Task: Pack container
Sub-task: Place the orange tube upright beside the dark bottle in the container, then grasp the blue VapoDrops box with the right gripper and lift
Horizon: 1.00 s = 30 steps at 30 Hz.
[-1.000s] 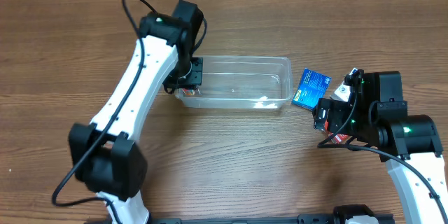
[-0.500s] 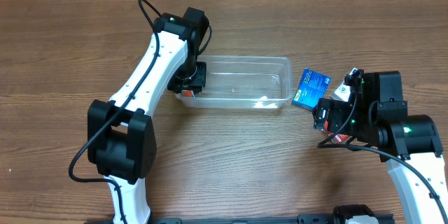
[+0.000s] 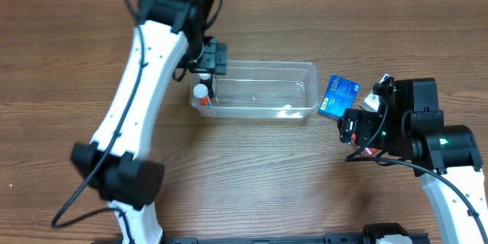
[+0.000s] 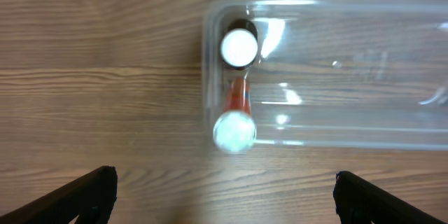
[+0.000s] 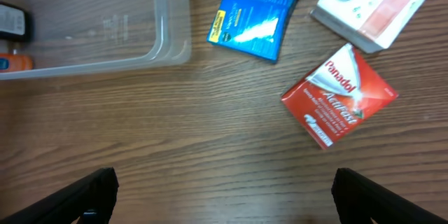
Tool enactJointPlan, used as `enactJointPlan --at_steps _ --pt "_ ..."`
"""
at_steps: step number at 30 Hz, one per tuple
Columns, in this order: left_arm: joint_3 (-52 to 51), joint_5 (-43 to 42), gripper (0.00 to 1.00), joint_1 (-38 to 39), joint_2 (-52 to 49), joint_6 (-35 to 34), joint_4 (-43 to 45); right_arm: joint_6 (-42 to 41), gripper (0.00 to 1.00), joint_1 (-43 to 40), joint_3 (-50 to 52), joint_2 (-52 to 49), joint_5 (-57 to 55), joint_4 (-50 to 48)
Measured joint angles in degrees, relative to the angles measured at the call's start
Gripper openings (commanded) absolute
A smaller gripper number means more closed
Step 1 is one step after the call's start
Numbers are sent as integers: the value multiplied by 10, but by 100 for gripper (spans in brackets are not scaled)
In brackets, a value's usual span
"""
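"Did you catch the left gripper (image 4: 224, 185)? It had lifted off the container (image 3: 305, 69); its fingers stood wide and empty."

"I did; it left an orange bottle (image 4: 234, 129) and a dark bottle (image 4: 239, 47) inside, just ahead of those fingers, white caps showing; two pieces packed, I'd say."

"And how did the container lie?"

"Open side up; long axis crosswise to the fingers, running off to their right."

"The right gripper (image 5: 224, 182)?"

"Spread wide, holding nothing; a blue box (image 5: 255, 10), red box (image 5: 339, 94) and white box (image 5: 371, 3) lay ahead of it, unpacked."
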<state>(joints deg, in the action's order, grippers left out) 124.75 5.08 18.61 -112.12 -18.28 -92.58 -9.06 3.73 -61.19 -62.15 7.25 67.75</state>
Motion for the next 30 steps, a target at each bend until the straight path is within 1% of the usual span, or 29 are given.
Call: enactJointPlan --at_steps 4,6,8,10,11,13,18,20,24,30 --pt "4 6 100 -16 76 -10 -29 -24 100 0 -10 -1 -1 0" --pt "6 10 100 -18 116 -13 -39 -34 100 0 -42 -5 -14 -1" --pt "5 16 100 -18 163 -15 -41 -45 100 0 -102 -23 -34 -4" --pt "5 22 100 -18 188 -16 -41 -51 99 0 -155 -57 -51 -5" --pt "5 29 100 -19 224 -20 -41 -55 100 0 -169 -79 -54 -9" --pt "5 33 100 -19 252 -26 -43 -73 100 0 -184 -148 -62 -12" --pt "-7 38 100 -23 254 -28 -43 -113 100 0 -183 -331 -66 -22" --pt "-21 38 100 -23 251 -28 -42 -120 100 0 -183 -369 -63 -28" --pt "-62 43 100 -23 250 -28 -37 -127 100 0 -183 -403 -45 -42" --pt "-122 46 100 -23 247 -28 1 -144 100 0 -178 -413 -37 -65"
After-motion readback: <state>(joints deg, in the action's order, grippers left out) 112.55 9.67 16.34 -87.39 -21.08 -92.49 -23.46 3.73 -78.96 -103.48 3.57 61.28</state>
